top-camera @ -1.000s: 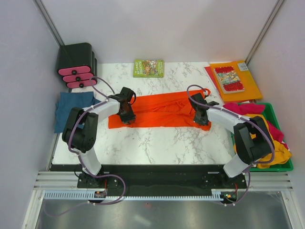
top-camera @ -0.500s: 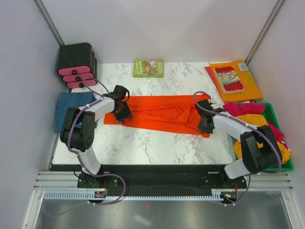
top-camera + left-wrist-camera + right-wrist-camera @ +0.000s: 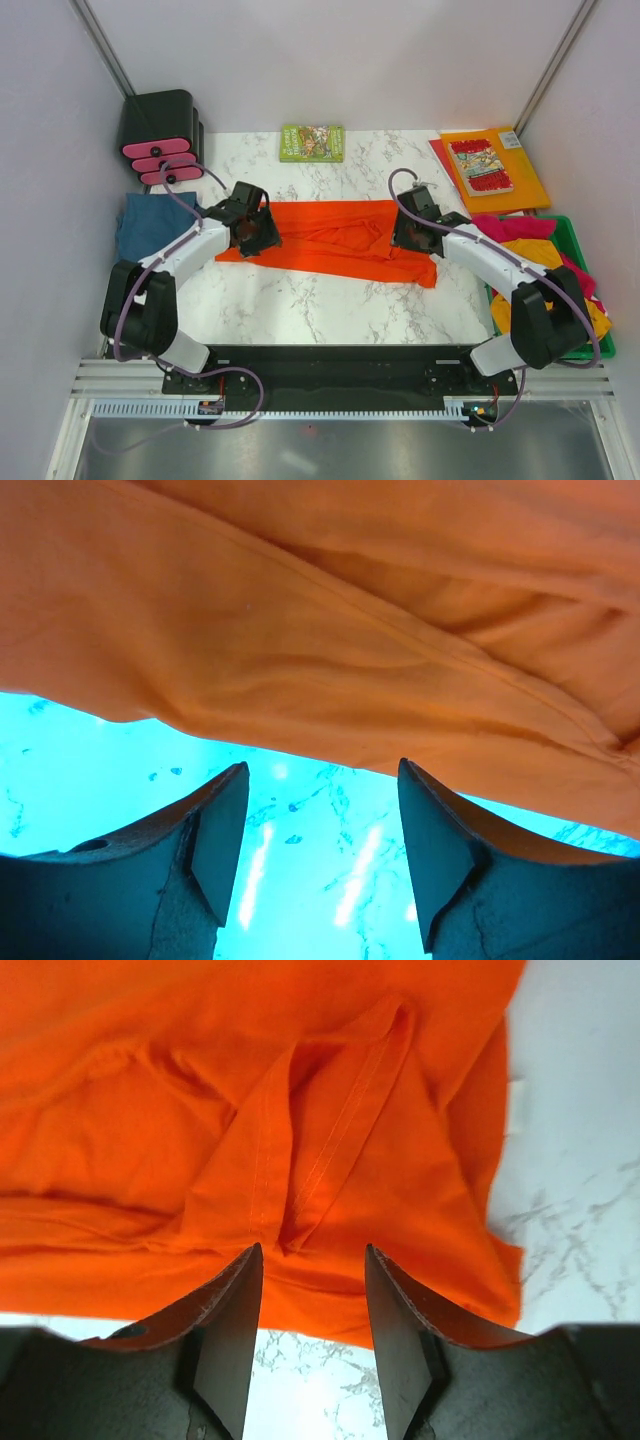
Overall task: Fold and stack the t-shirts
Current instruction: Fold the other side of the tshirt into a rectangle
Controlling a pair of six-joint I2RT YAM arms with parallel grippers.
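An orange-red t-shirt (image 3: 335, 240) lies folded into a long band across the middle of the marble table. My left gripper (image 3: 255, 235) hovers at the band's left end. In the left wrist view it (image 3: 320, 820) stands open over bare marble, and the shirt's edge (image 3: 330, 630) lies just beyond the fingertips. My right gripper (image 3: 410, 232) is at the band's right end. It (image 3: 312, 1300) is open too, above the shirt's creased hem (image 3: 250, 1110). A teal-blue t-shirt (image 3: 150, 225) lies at the table's left edge.
A green bin (image 3: 606, 345) at the right holds a magenta shirt (image 3: 510, 227) and a yellow one (image 3: 590, 320). An orange folder with a comic book (image 3: 495, 170) lies at the back right, a green book (image 3: 312, 142) at the back middle, and a black drawer unit (image 3: 160, 135) at the back left.
Both grippers have opened and let go of the orange-red shirt, which still lies as a band. The right gripper swung toward the front, then back; the left drew slightly left.
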